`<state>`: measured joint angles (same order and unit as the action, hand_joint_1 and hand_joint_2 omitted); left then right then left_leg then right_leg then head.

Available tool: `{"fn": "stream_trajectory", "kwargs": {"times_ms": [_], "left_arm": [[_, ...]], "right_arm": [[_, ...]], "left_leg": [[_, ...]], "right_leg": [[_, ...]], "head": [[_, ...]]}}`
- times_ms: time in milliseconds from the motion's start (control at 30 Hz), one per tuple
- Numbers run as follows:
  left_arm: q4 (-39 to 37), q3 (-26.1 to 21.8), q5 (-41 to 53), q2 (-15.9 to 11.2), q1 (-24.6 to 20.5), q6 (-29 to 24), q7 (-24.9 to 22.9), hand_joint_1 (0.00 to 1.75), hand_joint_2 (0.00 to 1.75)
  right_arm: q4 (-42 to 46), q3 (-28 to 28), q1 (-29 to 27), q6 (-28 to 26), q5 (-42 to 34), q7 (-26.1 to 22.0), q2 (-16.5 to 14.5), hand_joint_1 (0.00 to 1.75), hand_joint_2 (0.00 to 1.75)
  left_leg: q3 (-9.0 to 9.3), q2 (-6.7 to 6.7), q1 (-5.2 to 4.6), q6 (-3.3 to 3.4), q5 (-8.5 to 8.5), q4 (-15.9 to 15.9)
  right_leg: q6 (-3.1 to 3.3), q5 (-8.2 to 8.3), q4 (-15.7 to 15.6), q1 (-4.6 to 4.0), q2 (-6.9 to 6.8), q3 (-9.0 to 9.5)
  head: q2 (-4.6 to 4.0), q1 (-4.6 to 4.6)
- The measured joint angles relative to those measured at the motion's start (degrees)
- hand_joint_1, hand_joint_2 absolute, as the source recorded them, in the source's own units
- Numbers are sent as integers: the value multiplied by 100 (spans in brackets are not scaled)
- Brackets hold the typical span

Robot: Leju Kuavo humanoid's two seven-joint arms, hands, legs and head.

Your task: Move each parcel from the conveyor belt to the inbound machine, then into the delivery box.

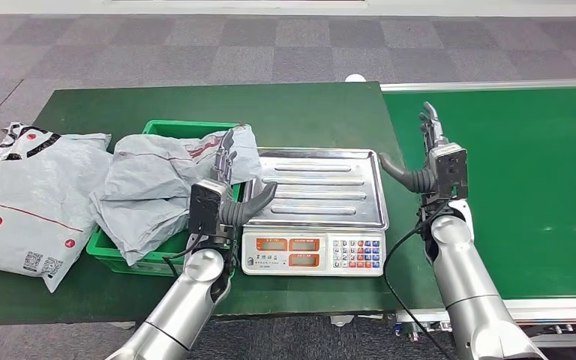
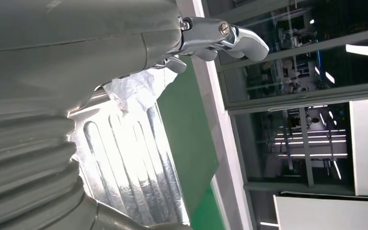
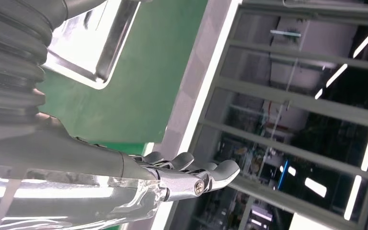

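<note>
A weighing scale with a bare steel pan (image 1: 322, 187) stands mid-table; the pan (image 2: 124, 163) also shows in the left wrist view, and its corner (image 3: 91, 43) in the right wrist view. Crumpled grey parcels (image 1: 157, 184) fill the green delivery box (image 1: 172, 129) left of the scale. My left hand (image 1: 225, 191) hovers open between the box and the scale, fingers straight, thumb over the pan's edge, holding nothing. My right hand (image 1: 431, 161) is open and upright at the scale's right side, beside the green conveyor belt (image 1: 525, 187). No parcel lies on the visible belt.
A large grey parcel bag (image 1: 22, 199) with red print lies on the green table (image 1: 300, 112) at the far left. Grey carpet floor lies beyond the table. A cable hangs from my right forearm near the table's front edge.
</note>
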<state>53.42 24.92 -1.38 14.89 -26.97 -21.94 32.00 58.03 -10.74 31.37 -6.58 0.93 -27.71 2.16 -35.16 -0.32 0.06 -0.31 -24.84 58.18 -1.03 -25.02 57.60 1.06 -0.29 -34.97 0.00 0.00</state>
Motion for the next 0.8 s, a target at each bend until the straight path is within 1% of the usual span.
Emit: {"fn": "stream_trajectory", "kwargs": {"times_ms": [133,267,433,567,700,800], "left_arm": [[-136,-4,133,47,-19,4,42,0,175],[-368,-3,211,204,-152,71,-49,0,175],[-687,59,98,437,-381,221,-95,0,175],[-815,330,-188,552,-469,265,-210,0,175],[-915,711,-521,585,-608,194,-258,0,175],[-1001,879,-623,585,-710,173,-238,0,175]], "right_arm": [[-302,-30,201,30,-63,-57,-61,0,175],[-394,-30,170,1,-180,-54,-8,0,175],[-81,-30,-330,-62,-324,-26,244,0,175],[323,4,-794,-201,-357,38,448,0,175],[816,61,-1246,-296,-330,91,586,0,175],[1044,89,-1436,-298,-321,128,672,0,175]], "left_leg": [[1,-4,0,2,3,1],[1,-6,-3,3,3,4],[-1,-10,-6,7,-4,6],[-1,-8,-7,8,-7,6],[-2,-5,-7,8,-9,5],[0,3,-7,6,-10,4]], "right_leg": [[2,2,0,0,-5,0],[1,3,-2,3,-6,-1],[0,2,-6,5,-11,0],[-2,1,-7,6,-6,-4],[-2,0,-6,6,-5,-5],[-2,0,-6,6,3,-5]], "head": [[0,0],[0,0],[0,0],[0,0],[0,0],[0,1]]}}
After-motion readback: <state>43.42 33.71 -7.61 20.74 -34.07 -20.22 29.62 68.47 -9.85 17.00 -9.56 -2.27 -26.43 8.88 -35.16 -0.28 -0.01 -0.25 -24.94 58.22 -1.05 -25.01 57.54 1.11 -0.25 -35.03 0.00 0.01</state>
